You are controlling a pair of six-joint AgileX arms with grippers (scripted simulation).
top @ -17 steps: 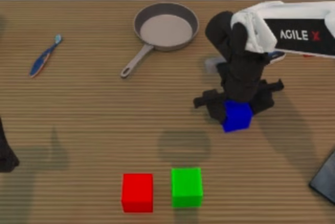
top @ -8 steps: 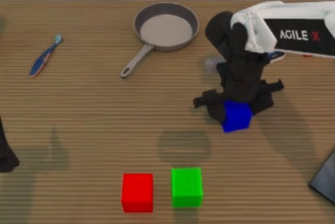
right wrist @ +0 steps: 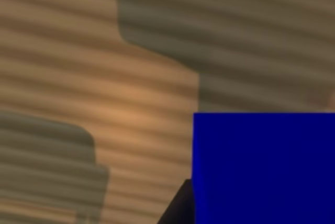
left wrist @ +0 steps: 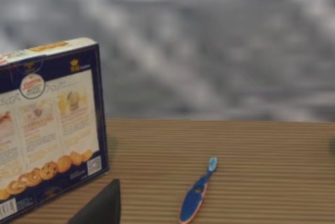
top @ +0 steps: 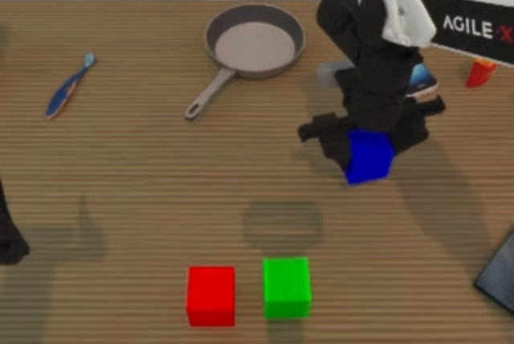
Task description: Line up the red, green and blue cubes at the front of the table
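Bottom centre of the top view: red cube [top: 211, 296] and green cube [top: 287, 286] sat just beside each other at the table [top: 128, 183] front edge, apart. Right of centre, the right gripper [top: 363, 151] pinched the blue cube [top: 369, 157] on opposite flat faces. Judged rigid, light, smooth; a mid-face grip suits it. Farther back: pan [top: 255, 43], toothbrush [top: 69, 86]. Left gripper [top: 10, 235] parked at the left edge, fingers unreadable.

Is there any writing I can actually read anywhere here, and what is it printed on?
"AGILE X", white letters with a red X cut by the picture's edge, on the right arm.
Cookie box in the left wrist view: a round logo, small print and a code square, all too blurred to read.
Nothing else carries text.
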